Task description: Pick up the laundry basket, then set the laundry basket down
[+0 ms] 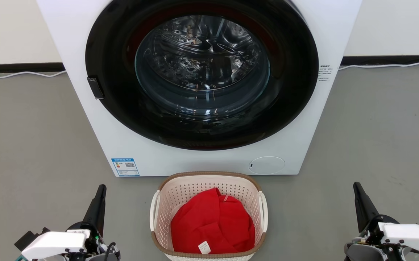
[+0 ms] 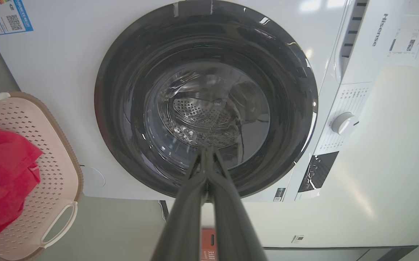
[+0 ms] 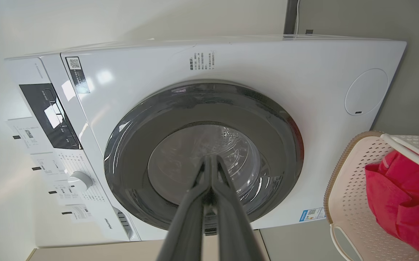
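Observation:
The laundry basket (image 1: 180, 192) stands on the grey floor just in front of the washer, cream-pink and perforated, with a brown rim and white loop handles on both sides. A red garment (image 1: 213, 224) lies inside it. My left gripper (image 1: 101, 188) is at the lower left, well left of the basket, its fingers shut together and holding nothing. My right gripper (image 1: 356, 185) is at the lower right, equally clear of the basket, shut and empty. The basket (image 2: 55, 163) shows at the left edge of the left wrist view, and the basket (image 3: 351, 188) at the right edge of the right wrist view.
A white front-loading washer (image 1: 86, 119) with a closed dark round door (image 1: 202, 72) rises right behind the basket. White cables (image 1: 21, 73) run along the dark skirting at the wall. Open grey floor (image 1: 32, 145) lies on both sides of the basket.

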Controlling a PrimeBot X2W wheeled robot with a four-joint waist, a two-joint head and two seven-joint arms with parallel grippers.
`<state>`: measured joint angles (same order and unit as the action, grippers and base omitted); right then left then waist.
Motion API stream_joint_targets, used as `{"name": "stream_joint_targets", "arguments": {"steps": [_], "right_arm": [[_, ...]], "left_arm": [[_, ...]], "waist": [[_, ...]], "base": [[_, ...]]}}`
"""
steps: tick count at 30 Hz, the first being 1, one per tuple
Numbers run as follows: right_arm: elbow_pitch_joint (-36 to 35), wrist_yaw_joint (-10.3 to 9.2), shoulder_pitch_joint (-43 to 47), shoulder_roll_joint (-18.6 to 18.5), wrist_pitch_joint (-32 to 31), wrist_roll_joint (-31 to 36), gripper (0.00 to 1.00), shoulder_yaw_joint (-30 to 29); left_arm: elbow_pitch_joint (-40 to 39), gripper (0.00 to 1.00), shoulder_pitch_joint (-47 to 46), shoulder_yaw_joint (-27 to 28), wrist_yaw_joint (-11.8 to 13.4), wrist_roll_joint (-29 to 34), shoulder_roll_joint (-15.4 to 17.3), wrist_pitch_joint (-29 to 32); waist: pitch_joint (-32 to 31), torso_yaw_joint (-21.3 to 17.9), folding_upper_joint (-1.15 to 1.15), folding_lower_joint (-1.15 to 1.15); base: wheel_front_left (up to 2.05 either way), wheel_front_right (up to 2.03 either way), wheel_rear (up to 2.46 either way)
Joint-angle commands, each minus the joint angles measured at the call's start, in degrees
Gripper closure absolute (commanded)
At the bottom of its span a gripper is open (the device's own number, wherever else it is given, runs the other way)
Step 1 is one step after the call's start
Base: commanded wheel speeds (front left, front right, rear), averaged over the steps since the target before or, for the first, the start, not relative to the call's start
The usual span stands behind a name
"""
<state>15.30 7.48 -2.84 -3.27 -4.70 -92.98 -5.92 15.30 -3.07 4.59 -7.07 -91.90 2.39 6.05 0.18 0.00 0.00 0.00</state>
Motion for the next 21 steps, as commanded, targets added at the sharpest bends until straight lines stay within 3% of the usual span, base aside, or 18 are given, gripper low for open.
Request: {"name": "stream_joint_targets", "arguments": {"steps": [1,21], "right_arm": [[-1.36,0.01,-3.2,-0.7,-0.58,-0.43,1.0,0.9],[-1.34,0.01,-3.23,-0.45,-0.86,-0.14,1.0,0.55]], "left_arm": [[-1.26,1.0,-3.11,1.83,-0.42,-0.35,0.6,0.35],[-1.25,1.0,-3.11,1.88,-0.42,-0.31,0.57,0.39]], "waist": [[0.0,0.0,0.0,0.0],[0.0,0.0,0.0,0.0]], "base": [[0.0,0.0,0.0],[0.0,0.0,0.0]]}}
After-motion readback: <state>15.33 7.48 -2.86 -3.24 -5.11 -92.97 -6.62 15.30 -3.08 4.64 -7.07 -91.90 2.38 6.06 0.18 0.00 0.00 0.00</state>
